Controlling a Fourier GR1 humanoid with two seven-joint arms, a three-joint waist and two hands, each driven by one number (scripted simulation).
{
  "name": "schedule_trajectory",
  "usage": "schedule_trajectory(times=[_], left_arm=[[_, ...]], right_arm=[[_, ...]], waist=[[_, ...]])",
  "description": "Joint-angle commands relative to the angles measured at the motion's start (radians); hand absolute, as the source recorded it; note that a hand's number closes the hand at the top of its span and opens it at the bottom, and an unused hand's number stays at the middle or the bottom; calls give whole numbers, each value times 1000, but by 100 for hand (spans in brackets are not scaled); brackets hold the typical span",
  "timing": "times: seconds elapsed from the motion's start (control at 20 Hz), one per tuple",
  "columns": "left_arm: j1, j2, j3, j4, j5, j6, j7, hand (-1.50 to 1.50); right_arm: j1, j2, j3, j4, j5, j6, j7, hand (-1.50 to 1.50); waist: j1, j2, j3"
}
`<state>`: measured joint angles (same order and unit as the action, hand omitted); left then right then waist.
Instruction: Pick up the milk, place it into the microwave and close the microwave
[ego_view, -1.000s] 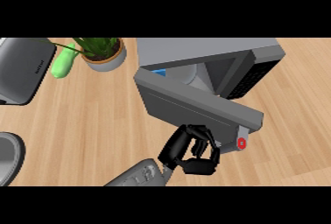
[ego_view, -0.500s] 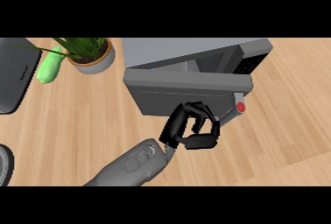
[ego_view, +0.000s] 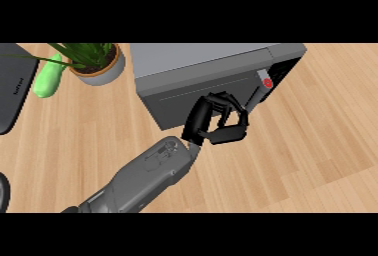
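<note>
The grey microwave (ego_view: 207, 62) stands at the back of the wooden counter. Its door (ego_view: 184, 100) is swung almost flat against the body, and a light handle (ego_view: 258, 92) with a red button (ego_view: 267, 83) shows at the door's right edge. My left hand (ego_view: 216, 121) is in front of the door's lower right part. Its fingers are curled, hold nothing, and touch the door's face. The forearm (ego_view: 148, 175) comes in from the lower left. No milk shows in the head view; the microwave's inside is hidden behind the door.
A potted plant (ego_view: 96, 62) stands left of the microwave, with a green vegetable (ego_view: 49, 81) lying beside it. A dark flat board (ego_view: 11, 95) is at the left edge, and a dark round rim (ego_view: 3, 192) shows at the lower left.
The microwave door has swung from partly open to nearly shut. My left hand has followed it upward and to the right, staying against its outer face.
</note>
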<state>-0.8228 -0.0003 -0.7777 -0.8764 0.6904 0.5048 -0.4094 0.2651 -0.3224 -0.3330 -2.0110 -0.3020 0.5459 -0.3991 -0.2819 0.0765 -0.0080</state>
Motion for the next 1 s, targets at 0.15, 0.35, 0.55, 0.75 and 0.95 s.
schedule_trajectory(times=[0.15,0.35,0.55,0.75,0.95], left_arm=[[-77,0,50,49,82,-8,-70,150],[-87,0,41,69,112,-14,-96,150],[-83,0,33,87,134,-17,-125,150],[-93,0,34,98,155,-20,-153,150],[-97,0,23,108,174,-17,-178,150]], right_arm=[[-55,-34,-24,9,-54,-8,38,-150],[-68,-54,-31,19,-68,-7,61,-150],[-92,-83,-57,26,-87,-10,74,-150],[-120,-116,-81,47,-102,-9,87,-150],[-138,-132,-96,71,-126,-11,100,-150]], waist=[[-20,12,1],[-22,10,2],[-34,14,2],[-30,16,4],[-34,15,5]])
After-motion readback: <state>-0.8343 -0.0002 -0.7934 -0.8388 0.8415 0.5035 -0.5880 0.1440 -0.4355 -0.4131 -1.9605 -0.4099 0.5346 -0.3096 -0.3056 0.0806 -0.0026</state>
